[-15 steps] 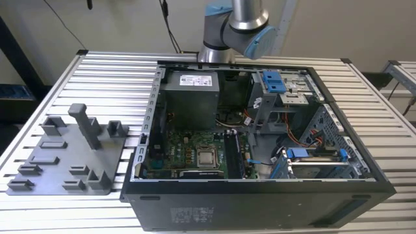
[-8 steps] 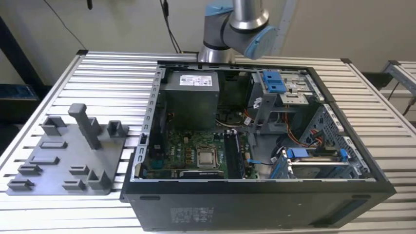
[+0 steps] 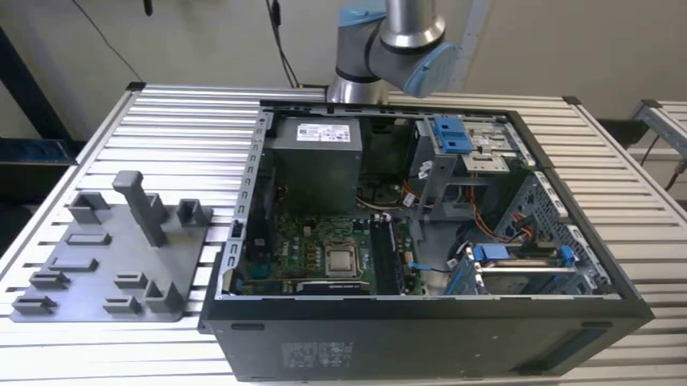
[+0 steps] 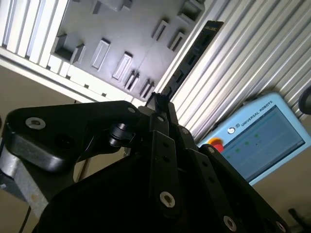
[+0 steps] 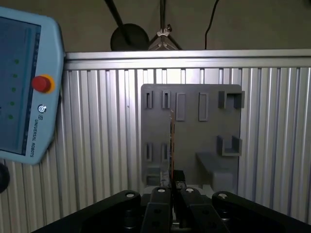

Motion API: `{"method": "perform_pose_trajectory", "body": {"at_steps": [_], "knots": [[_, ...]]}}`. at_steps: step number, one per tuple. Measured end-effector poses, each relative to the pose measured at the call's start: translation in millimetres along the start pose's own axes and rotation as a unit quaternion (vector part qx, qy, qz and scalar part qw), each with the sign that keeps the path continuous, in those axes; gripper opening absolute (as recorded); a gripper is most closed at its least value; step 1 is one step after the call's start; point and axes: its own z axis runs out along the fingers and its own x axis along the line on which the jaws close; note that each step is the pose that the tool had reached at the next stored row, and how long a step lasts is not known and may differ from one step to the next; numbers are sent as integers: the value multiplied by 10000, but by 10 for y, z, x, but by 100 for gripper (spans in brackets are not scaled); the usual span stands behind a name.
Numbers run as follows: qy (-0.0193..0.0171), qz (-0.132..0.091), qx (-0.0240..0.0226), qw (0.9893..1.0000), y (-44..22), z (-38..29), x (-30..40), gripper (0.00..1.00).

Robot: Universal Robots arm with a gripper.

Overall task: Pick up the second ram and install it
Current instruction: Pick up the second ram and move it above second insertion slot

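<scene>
Within gripper (image 5: 175, 184), second ram (image 5: 171, 141) edge-on

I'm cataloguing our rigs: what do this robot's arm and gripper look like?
The arm is a silver-grey tube with rounded joints and light blue caps. The gripper is black, built from flat linked bars joined by silver pins.

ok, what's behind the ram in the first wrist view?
The grey tray on the slatted table. The ram covers a thin strip of it; the gripper hides the ram's near end.
</scene>
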Motion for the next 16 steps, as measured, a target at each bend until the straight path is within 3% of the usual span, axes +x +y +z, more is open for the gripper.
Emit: {"method": "perform_pose_trajectory", "body": {"at_steps": [16], "knots": [[0, 0, 0, 10000, -264, 9, -8, 14]]}}
